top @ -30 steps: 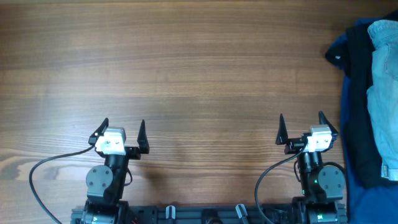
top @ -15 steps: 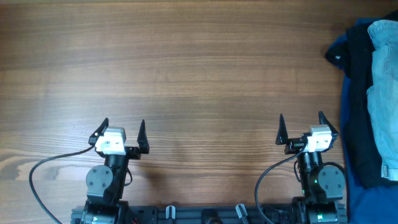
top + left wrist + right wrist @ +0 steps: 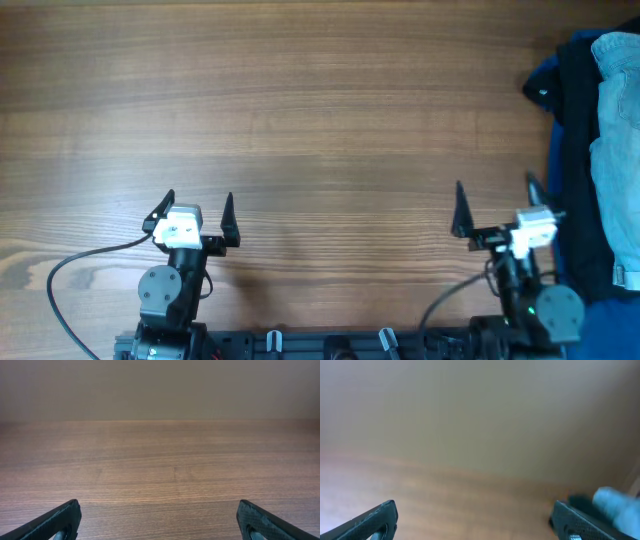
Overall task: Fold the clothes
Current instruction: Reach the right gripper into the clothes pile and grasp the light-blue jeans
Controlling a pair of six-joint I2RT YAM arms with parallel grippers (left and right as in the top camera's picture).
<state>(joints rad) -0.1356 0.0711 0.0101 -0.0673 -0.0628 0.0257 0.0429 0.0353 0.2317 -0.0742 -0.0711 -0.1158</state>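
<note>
The tabletop (image 3: 320, 120) bears jeans (image 3: 620, 150) beyond the right fingers (image 3: 459, 207).

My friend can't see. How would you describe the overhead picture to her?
Two robot arms sit at the near edge of a wooden table, and the left gripper and right gripper both have their fingers spread, holding nothing. Light blue jeans lie on a heap of dark clothes at the right edge.

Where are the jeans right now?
In the overhead view the jeans lie at the far right edge of the table, atop the dark heap, just right of the right gripper, which is not touching them.
</note>
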